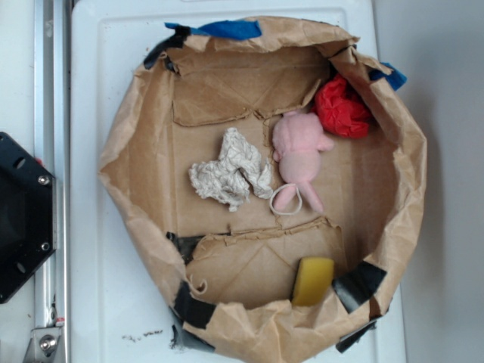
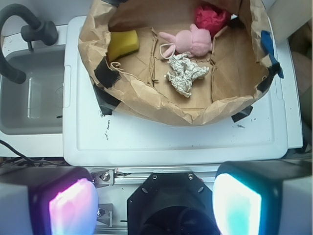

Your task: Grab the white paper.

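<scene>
Down on the floor of the brown paper bin (image 1: 393, 189), the white paper (image 1: 231, 170) is lying crumpled near the middle, its thin grey lines showing, and nothing is touching it yet. Just beside it, on the right in the exterior view, the pink plush toy (image 1: 297, 155) is sprawling, with the paper's edge coming very close to it, perhaps brushing it. The red paper wad (image 1: 342, 107) is sitting further back against the bin wall, and the yellow sponge (image 1: 312, 280) is leaning at the near wall, well apart from the target. From the wrist view the gripper (image 2: 155, 205) is hanging high and back, over the rail at the edge of the white tabletop (image 2: 171, 142), well short of the bin; its two pads are standing wide apart, one glowing pink (image 2: 73, 205) and the other teal, with nothing between them. So, by my reading, the task is sitting at its very start: the approach, the descent into the bin and the closing on the wad are all left to do. As for brands, labels or writing, I am finding none readable; the dark specks on the tabletop are too small to make out.
</scene>
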### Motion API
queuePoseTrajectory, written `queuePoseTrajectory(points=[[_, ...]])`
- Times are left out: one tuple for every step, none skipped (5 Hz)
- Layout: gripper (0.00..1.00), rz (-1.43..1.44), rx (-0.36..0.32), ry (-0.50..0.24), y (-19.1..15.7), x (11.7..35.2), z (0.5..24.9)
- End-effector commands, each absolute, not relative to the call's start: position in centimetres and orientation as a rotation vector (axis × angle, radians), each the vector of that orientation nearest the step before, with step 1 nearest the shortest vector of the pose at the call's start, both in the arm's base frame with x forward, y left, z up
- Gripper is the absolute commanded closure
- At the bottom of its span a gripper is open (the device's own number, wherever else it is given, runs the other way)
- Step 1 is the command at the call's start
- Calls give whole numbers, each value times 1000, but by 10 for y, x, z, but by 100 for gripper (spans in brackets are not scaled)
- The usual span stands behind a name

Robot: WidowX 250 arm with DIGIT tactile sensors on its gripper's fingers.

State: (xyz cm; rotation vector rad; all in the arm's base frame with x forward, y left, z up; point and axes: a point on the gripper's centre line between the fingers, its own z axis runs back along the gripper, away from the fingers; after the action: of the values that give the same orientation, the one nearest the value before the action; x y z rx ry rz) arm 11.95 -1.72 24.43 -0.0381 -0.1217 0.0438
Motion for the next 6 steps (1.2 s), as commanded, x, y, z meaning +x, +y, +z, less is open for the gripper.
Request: queuePoseTrajectory(points=[[0,44,-38,-122,-17,119,244],[0,64,-9,-109,-20,141,231],[0,37,17,-79,-22,161,211],[0,67,33,-93,-19,183,195],[0,17,26,-64,-6,211,165],[0,13,36,-75,-1,223,148]])
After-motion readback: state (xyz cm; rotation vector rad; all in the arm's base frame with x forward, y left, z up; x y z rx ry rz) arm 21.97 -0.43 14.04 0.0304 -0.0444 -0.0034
